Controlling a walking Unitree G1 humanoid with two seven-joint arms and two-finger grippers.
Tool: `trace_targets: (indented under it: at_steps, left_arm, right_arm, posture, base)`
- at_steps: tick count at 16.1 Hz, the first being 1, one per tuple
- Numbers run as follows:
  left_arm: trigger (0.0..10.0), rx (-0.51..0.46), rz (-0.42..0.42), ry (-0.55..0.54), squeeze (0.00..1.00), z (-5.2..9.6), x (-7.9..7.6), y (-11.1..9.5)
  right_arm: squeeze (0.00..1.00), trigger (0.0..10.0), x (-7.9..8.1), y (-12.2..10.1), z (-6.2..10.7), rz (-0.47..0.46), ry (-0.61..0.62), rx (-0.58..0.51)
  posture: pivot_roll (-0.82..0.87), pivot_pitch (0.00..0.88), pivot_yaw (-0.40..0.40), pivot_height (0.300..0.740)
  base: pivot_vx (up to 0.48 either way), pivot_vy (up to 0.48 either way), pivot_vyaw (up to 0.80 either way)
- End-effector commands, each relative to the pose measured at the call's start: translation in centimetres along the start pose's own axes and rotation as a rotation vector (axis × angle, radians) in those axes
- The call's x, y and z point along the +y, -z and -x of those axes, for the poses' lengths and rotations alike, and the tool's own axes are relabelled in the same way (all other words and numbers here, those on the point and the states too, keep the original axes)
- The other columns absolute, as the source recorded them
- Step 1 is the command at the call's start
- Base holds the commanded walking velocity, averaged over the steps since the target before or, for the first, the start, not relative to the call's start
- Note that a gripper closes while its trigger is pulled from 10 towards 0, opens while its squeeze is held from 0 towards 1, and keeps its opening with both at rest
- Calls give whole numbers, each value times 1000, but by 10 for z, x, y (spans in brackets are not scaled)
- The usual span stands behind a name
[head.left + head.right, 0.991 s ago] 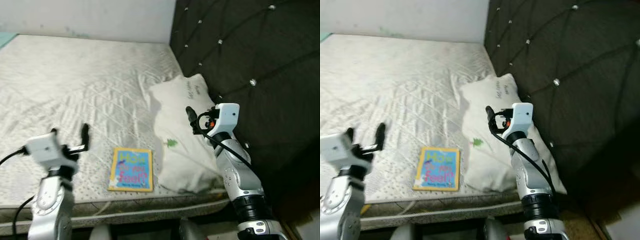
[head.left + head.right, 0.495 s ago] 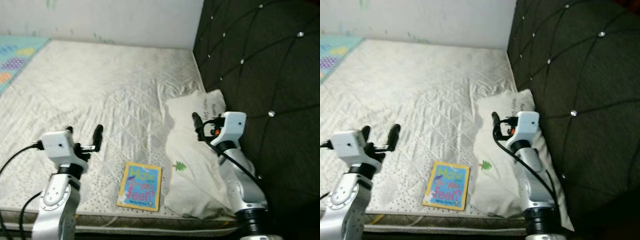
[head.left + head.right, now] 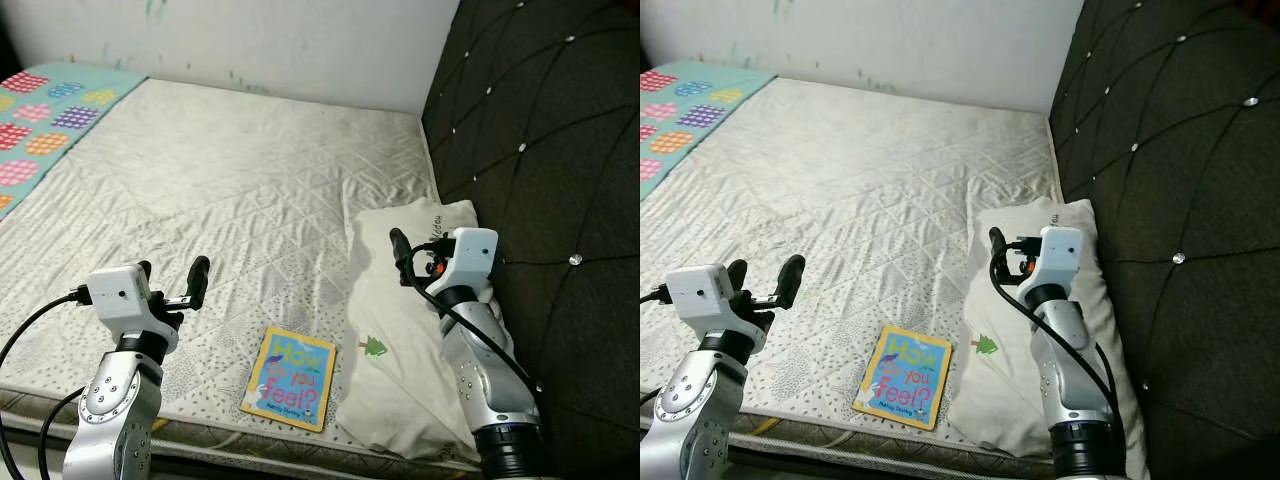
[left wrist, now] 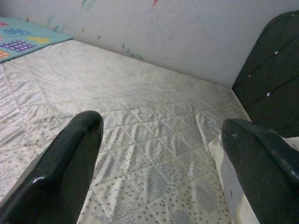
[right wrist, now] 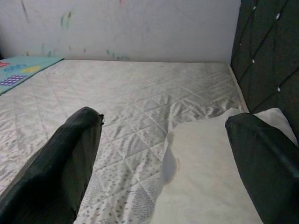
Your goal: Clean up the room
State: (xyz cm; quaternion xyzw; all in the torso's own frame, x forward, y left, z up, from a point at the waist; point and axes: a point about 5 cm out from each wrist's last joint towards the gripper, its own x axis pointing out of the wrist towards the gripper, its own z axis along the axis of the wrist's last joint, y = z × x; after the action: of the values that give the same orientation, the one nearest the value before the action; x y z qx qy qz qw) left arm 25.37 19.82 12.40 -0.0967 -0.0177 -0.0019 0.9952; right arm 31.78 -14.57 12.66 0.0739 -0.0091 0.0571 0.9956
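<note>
one book and one pillow lying on the bed, both grippers raised and empty

one children's book (image 3: pixel 291 378) is being shown flat near the front edge of the quilted mattress (image 3: pixel 230 190), just beside one white pillow (image 3: pixel 410 340). on its blue and yellow cover the words "how", "you" and "feel?" are being read; the smaller line between them is too blurred to make out. dark writing is printed near the pillow's far end, beginning "happy", with the rest being too small to read, and a small green tree is printed lower down. the pillow is lying against the black tufted headboard (image 3: pixel 540 150). a teal blanket (image 3: pixel 45 110) with coloured spots is being cut off at the far left corner. the left gripper (image 3: pixel 170 275) is being held above the mattress with fingers spread apart and nothing between them. the right gripper (image 3: pixel 410 255) is being held over the pillow, its fingers (image 5: pixel 65 163) likewise spread wide and empty.
</note>
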Motion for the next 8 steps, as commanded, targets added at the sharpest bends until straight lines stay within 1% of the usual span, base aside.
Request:
trace_targets:
  at_steps: [1, 5, 8]
  left_arm:
    - [10000, -2, 0, 17, 0, 2, -2, -2]
    - [10000, 4, 10, 21, 0, 2, -3, -2]
    - [10000, 5, 17, 19, 0, 3, -3, -3]
  right_arm:
    - [0, 10000, -3, -2, 1, 3, 7, -1]
    - [0, 10000, 0, 0, 5, 10, -16, 8]
    - [0, 10000, 4, 1, 5, 6, -32, 10]
  posture:
    - [24, 0, -55, 740]
    - [26, 0, -55, 740]
    - [27, 0, -54, 740]
  base:
    - [0, 0, 0]
    - [0, 327, 0]
    - [0, 420, 0]
